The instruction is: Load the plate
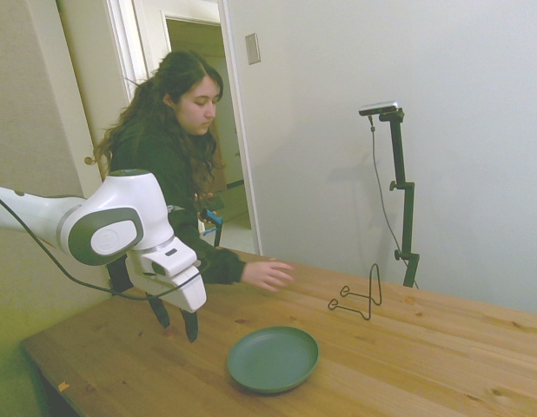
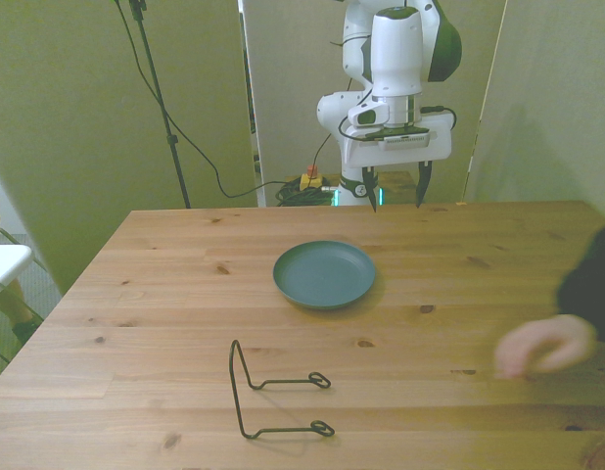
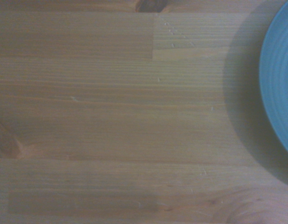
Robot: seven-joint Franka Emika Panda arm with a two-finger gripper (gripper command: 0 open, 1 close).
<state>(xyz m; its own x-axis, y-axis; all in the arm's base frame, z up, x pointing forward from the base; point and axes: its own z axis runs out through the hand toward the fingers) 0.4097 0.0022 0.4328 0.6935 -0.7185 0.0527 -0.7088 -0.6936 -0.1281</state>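
Dim yellow-green indoor light, soft shadows on wall, person's hand (image 2: 543,348) motion-blurred, wrist view slightly soft

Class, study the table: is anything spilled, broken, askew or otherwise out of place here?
Nothing is spilled or broken. The plate lies flat and empty, and the wire rack stands apart from it. The one oddity is a person's hand reaching over the table while the open gripper hangs near the plate.

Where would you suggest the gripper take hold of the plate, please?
Probably by the rim. The plate lies flat and empty on the table, wider than the open gripper, so only its shallow raised edge offers purchase. Come from the nearest side, the rim facing the gripper, fingers straddling it.
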